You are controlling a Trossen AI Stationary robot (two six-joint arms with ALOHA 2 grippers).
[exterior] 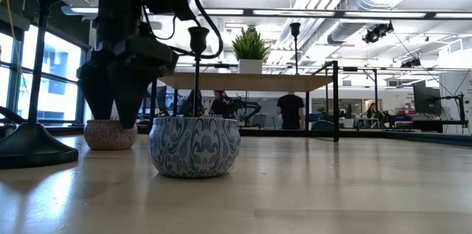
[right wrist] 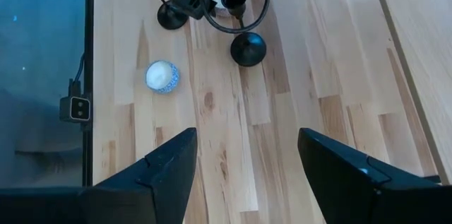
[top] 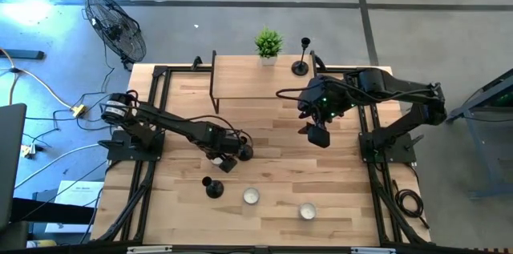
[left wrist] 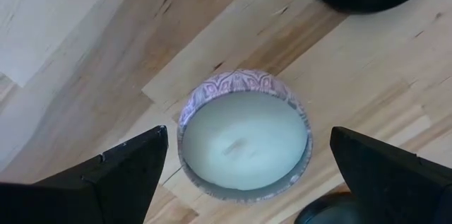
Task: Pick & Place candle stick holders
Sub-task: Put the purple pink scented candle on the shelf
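Observation:
Three black candle stick holders stand upright on their round bases. One (top: 244,152) is right beside my left gripper (top: 227,160), one (top: 214,187) is nearer the front edge, and one (top: 300,66) is on the raised shelf by the plant. My left gripper (left wrist: 244,181) points straight down, open, with its fingers on either side of a white tealight (left wrist: 244,143) in a patterned tin. I see no touch. My right gripper (right wrist: 244,174) hangs open high over the table's right half, with nothing between its fingers.
Two more tealights (top: 251,196) (top: 307,211) sit near the front edge. A wooden shelf on a black frame (top: 248,86) stands at the far middle and carries a small green plant (top: 268,43). Bare wood lies between the shelf and the tealights.

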